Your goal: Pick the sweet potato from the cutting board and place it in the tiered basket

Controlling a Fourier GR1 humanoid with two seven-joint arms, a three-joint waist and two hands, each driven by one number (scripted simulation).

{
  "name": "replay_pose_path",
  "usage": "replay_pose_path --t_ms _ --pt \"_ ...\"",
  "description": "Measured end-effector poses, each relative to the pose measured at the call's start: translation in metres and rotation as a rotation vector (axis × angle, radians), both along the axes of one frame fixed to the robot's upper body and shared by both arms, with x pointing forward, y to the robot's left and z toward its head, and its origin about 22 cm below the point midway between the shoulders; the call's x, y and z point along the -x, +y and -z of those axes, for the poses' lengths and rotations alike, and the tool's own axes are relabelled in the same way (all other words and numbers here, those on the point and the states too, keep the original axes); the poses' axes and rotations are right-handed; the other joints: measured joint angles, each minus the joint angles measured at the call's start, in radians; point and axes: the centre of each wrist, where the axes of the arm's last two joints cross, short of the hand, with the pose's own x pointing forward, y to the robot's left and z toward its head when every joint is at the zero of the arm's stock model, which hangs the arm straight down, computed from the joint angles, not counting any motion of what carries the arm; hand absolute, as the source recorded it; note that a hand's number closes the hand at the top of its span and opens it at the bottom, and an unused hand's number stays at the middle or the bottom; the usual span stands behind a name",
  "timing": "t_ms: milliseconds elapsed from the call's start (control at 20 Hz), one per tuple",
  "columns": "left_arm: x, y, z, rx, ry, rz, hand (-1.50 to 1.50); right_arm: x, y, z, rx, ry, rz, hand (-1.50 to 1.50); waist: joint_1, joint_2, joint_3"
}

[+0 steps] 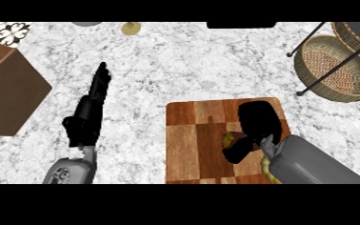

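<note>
A checkered wooden cutting board [193, 143] lies at the lower middle of the counter. My right hand [259, 118] is low over the board's right part, fingers curled down, thumb bent below. Only a small brown-yellow patch of the sweet potato [229, 139] shows, between thumb and palm; the hand hides the remainder. The wicker tiered basket [325, 66] on its black wire frame stands at the far right, well apart from the hand. My left hand [90, 109] rests open at the left, fingers straight and pointing away.
A brown box [17, 95] sits at the left edge, with a white flower-patterned thing [14, 33] behind it. A small yellowish object [131, 27] and a dark object [241, 25] stand along the back. A yellow-green thing [265, 169] shows beside my right forearm.
</note>
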Motion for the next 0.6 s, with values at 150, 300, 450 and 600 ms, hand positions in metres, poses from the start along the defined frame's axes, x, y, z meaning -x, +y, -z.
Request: replay_pose_path --t_ms 150,300,450,600 --pt "0.000 0.003 -0.002 -0.008 0.002 0.003 0.00 -0.003 -0.039 0.003 -0.006 -0.044 0.119 1.50 0.002 0.002 0.000" --pt "0.001 0.001 -0.001 -0.002 0.009 0.005 0.00 0.000 -0.062 -0.002 -0.005 -0.106 0.203 1.50 0.004 0.003 0.001" --pt "0.000 -0.002 0.000 -0.004 0.007 0.007 0.00 0.002 -0.073 -0.015 0.006 -0.179 0.263 1.50 0.006 0.004 0.001" --pt "0.001 0.000 0.001 -0.007 0.009 0.008 0.00 0.007 -0.081 -0.036 0.004 -0.263 0.303 1.50 0.005 0.004 0.000"
